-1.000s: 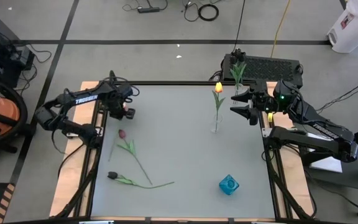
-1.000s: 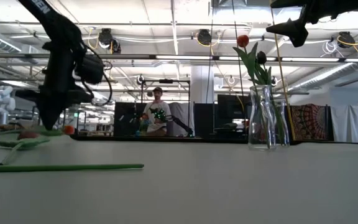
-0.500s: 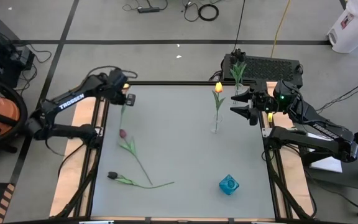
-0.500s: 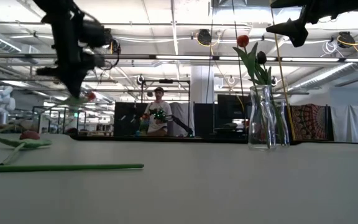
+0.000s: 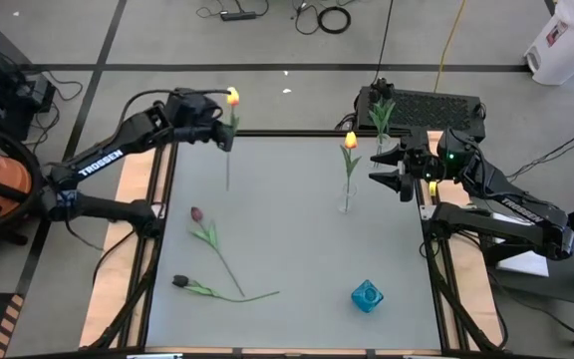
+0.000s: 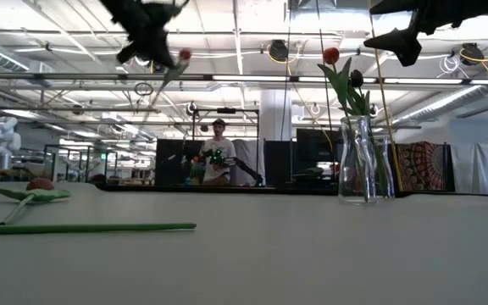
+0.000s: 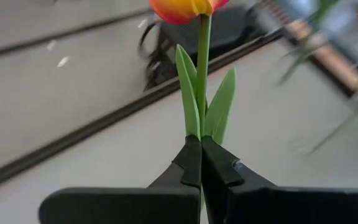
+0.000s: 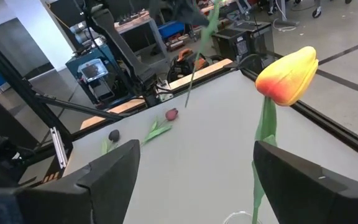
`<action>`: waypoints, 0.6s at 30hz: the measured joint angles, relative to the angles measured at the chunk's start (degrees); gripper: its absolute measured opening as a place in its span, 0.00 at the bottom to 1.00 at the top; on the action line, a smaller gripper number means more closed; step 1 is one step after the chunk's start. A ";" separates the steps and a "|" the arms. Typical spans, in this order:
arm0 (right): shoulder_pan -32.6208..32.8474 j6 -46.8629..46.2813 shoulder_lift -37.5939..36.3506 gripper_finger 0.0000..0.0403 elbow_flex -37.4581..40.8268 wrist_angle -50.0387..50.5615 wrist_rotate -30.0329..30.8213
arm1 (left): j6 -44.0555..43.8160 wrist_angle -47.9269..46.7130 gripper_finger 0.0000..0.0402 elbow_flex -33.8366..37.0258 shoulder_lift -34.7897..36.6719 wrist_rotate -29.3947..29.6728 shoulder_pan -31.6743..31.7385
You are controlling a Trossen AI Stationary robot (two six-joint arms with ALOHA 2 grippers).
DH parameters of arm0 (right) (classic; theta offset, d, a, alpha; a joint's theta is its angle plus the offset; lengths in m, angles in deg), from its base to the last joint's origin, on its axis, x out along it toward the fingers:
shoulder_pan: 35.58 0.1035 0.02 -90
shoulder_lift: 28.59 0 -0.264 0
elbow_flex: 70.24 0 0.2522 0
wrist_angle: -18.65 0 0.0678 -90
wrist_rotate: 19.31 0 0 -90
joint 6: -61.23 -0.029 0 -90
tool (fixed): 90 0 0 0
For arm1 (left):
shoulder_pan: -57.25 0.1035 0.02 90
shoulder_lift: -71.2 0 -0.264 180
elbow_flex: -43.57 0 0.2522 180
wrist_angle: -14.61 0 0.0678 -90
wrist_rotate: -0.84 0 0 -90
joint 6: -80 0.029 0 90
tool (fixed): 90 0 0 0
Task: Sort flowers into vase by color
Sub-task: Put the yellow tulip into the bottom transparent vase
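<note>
At the far left corner of the surface (image 5: pixel 297 239), the left pincer (image 5: pixel 219 130) is now up in the air, clamped shut on the stem of a yellow-orange tulip (image 5: pixel 232 97); a second ago it was low by the left edge, near the pinkish-red tulip (image 5: pixel 196 213), and half a second ago partway up; so the change is a lift, flower off the surface, stem hanging down below the jaws; left wrist view confirms the fingers (image 7: pixel 191 165) pinched tight on the stem just under the two leaves, bud above; low view shows the same flower carried high (image 6: pixel 182 56), tilted.

Right pincer (image 5: pixel 395 170) has not moved across the three moments; it hovers at the far right beside the clear vase (image 5: pixel 346 204), jaws wide apart, holding nothing; right wrist view shows the yellow tulip in the vase (image 8: pixel 288 74) ahead of it.

Still lying flat on the left part of the surface: the pinkish-red tulip and, nearer the front, the dark purple-black tulip (image 5: pixel 180 281); neither shifted; a blue vase (image 5: pixel 367 295) stands near the front right; a second glass vase with a dark tulip shows in the low view (image 6: pixel 357 80), exact spot unclear.

Meaning for the task: pick is done, carry is on; likely target is the clear vase already holding yellow, well apart from the pincer; two flowers left to sort after this one.
</note>
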State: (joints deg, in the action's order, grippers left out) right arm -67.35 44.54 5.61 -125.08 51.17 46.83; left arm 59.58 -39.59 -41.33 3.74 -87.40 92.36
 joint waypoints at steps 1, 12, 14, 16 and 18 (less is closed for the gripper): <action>-0.02 0.00 0.00 0.76 0.00 0.00 -0.02 | -0.01 1.64 0.00 -0.56 -0.02 0.00 -1.05; 0.00 1.03 0.00 0.76 0.00 -3.17 -0.30 | 1.38 28.32 0.00 -1.33 -1.52 0.05 -14.41; -0.01 1.03 0.00 0.76 0.00 -4.68 -0.34 | 2.99 32.57 0.00 -1.33 -2.62 0.05 -16.85; -0.01 1.05 -0.02 0.76 0.00 -5.16 -0.35 | 4.42 35.47 0.00 -1.33 -3.78 0.05 -18.95; -0.01 1.05 0.00 0.76 0.00 -5.32 -0.35 | 4.92 37.92 0.00 -1.33 -5.17 0.18 -21.06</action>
State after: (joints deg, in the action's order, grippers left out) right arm -67.36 45.59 5.61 -125.08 45.85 46.48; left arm 64.49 -1.67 -42.66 -1.43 -87.22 71.30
